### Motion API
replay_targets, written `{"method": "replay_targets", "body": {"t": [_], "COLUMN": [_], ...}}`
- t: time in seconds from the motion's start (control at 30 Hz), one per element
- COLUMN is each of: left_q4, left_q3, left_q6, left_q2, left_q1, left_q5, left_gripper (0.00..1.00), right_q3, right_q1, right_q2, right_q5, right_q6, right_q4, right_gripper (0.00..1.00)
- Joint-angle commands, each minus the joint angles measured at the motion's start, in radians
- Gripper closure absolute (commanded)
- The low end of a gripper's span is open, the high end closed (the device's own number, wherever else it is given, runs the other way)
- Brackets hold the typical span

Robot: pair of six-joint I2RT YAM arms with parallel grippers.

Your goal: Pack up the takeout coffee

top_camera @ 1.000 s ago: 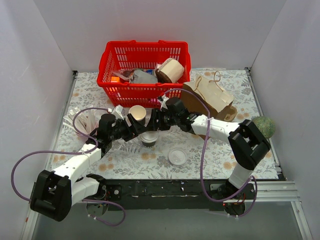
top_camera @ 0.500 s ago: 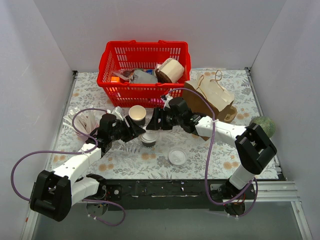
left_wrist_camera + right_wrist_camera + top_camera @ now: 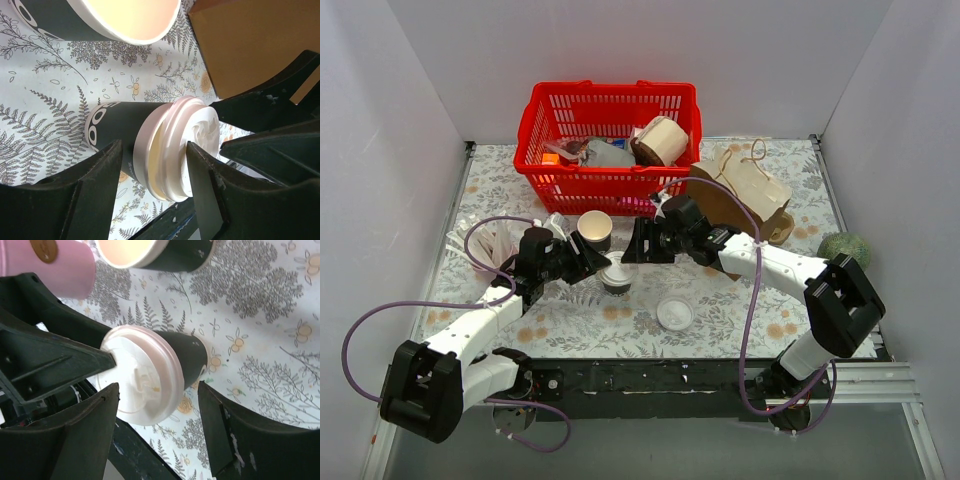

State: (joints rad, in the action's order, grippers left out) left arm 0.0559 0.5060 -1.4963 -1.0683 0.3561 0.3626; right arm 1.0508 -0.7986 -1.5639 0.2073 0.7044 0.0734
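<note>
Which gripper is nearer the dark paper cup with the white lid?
Left. The left gripper is closed around the dark paper cup with the white plastic lid; the right gripper hangs open just beyond it, not touching.

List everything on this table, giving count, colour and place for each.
takeout coffee: one, dark with white lid, centre of the table
lidless cup: one, dark, cream inside, just behind it
loose lid: one, white, towards the front
basket: one, red, at the back, holding a brown roll and other items
paper bag: one, brown, lying right of the basket
round object: one, green, far right edge
left gripper: one, black, closed on the takeout coffee
right gripper: one, black, open, beside the same cup
</note>
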Motion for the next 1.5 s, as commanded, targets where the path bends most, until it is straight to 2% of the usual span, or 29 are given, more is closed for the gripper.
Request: {"method": "replay_targets", "body": {"t": [0.0, 0.37, 0.57, 0.63, 0.7, 0.87, 1.0, 1.13, 1.3, 1.4, 1.47], "left_q4": [0.036, 0.028, 0.019, 0.016, 0.015, 0.009, 0.005, -0.004, -0.014, -0.021, -0.022], "left_q3": [0.020, 0.020, 0.012, 0.009, 0.009, 0.005, 0.002, 0.000, -0.006, -0.007, -0.009], "left_q6": [0.016, 0.008, 0.008, 0.005, 0.004, 0.005, 0.004, 0.002, -0.001, -0.002, -0.001], "left_q2": [-0.002, -0.005, -0.002, -0.001, 0.002, 0.008, 0.011, 0.016, 0.007, 0.004, 0.002], "left_q1": [0.003, 0.003, 0.003, 0.003, 0.001, 0.003, 0.001, 0.003, 0.001, 0.003, 0.003], "left_q5": [-0.007, 0.009, 0.019, 0.024, 0.032, 0.038, 0.045, 0.050, 0.064, 0.070, 0.073], "left_gripper": [0.48, 0.47, 0.47, 0.47, 0.47, 0.46, 0.44, 0.43, 0.44, 0.44, 0.44], "right_q3": [0.014, 0.021, 0.017, 0.017, 0.023, 0.034, 0.035, 0.047, 0.060, 0.072, 0.074], "right_q1": [0.001, 0.001, 0.001, 0.001, 0.001, 0.001, 0.001, 0.001, -0.001, -0.004, -0.004], "right_q2": [0.031, 0.007, -0.001, -0.001, -0.001, -0.013, -0.012, -0.016, -0.039, -0.053, -0.059], "right_q5": [0.009, 0.053, 0.047, 0.046, 0.049, 0.052, 0.040, 0.053, 0.087, 0.090, 0.090], "right_q6": [-0.011, 0.015, 0.030, 0.036, 0.038, 0.044, 0.044, 0.050, 0.053, 0.053, 0.055], "right_q4": [0.077, 0.060, 0.063, 0.060, 0.060, 0.077, 0.081, 0.078, 0.068, 0.077, 0.080], "right_gripper": [0.31, 0.41, 0.53, 0.59, 0.71, 0.78, 0.99, 0.98, 0.79, 0.73, 0.73]}}
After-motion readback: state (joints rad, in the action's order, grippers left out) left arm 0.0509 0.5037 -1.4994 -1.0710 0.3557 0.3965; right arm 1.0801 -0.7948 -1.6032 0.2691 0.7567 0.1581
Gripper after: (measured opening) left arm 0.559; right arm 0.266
